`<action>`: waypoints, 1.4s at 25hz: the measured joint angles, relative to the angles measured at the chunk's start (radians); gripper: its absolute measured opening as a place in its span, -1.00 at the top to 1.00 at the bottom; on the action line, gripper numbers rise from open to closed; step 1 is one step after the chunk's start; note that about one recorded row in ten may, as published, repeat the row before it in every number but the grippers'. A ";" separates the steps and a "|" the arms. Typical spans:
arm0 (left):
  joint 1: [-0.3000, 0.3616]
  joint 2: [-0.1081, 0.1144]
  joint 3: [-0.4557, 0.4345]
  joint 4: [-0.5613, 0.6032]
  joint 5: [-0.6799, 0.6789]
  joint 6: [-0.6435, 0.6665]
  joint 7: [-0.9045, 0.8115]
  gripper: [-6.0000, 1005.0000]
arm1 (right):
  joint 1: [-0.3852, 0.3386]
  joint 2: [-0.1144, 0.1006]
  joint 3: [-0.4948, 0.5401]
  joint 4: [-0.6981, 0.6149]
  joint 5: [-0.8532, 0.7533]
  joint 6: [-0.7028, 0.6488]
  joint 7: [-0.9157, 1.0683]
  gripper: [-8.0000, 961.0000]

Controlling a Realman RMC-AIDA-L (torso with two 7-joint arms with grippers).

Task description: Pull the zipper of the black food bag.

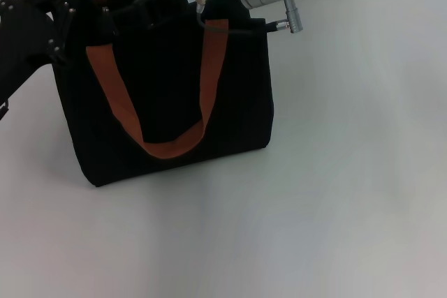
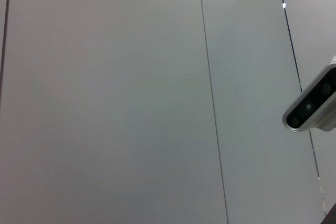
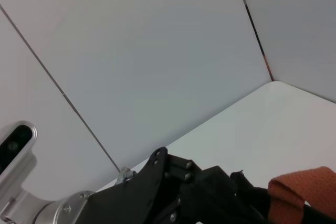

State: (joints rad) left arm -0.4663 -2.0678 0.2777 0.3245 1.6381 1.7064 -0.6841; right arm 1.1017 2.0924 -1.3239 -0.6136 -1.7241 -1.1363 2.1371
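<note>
The black food bag stands upright on the white worktop, toward its far left part. One orange-brown handle droops down its front face, and its inside is hidden from here. The left gripper presses against the bag's top left corner; its jaw state can't be read. The right gripper reaches over the top edge from the right, black on black, grip unreadable too. The zipper itself is lost under the arms. A cable trails across the top right corner.
</note>
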 joint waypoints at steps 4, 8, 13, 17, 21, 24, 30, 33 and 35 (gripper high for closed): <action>0.001 0.000 0.000 -0.001 0.000 0.009 0.000 0.94 | 0.003 0.000 0.000 0.003 0.000 0.003 0.000 0.21; 0.001 0.000 0.000 -0.001 0.000 0.009 -0.001 0.94 | 0.008 0.000 -0.012 0.005 0.011 -0.008 0.000 0.18; 0.002 0.000 0.000 -0.002 0.000 0.010 -0.001 0.94 | 0.005 -0.001 -0.033 0.001 0.033 -0.010 0.000 0.19; 0.002 0.000 0.000 -0.003 0.000 0.012 -0.001 0.94 | 0.001 -0.003 -0.029 0.004 0.030 0.006 0.000 0.19; 0.002 0.000 0.000 -0.004 0.000 0.008 -0.002 0.94 | 0.002 -0.002 -0.038 0.001 0.032 -0.020 0.000 0.19; 0.006 0.001 0.000 -0.004 -0.004 0.006 -0.002 0.94 | 0.004 -0.001 -0.039 0.001 0.032 -0.029 0.000 0.19; 0.022 0.002 -0.002 -0.004 -0.021 0.005 -0.002 0.94 | -0.004 -0.003 -0.029 -0.001 0.030 -0.020 0.000 0.19; 0.026 0.002 -0.001 -0.005 -0.022 0.006 -0.002 0.94 | -0.003 -0.002 -0.035 -0.002 0.031 -0.011 -0.001 0.19; 0.027 0.002 0.003 -0.010 -0.023 0.010 -0.002 0.94 | -0.001 0.000 -0.038 -0.002 0.033 -0.003 -0.001 0.19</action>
State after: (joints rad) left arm -0.4395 -2.0661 0.2802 0.3142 1.6153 1.7164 -0.6857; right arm 1.1010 2.0921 -1.3620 -0.6151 -1.6914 -1.1393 2.1364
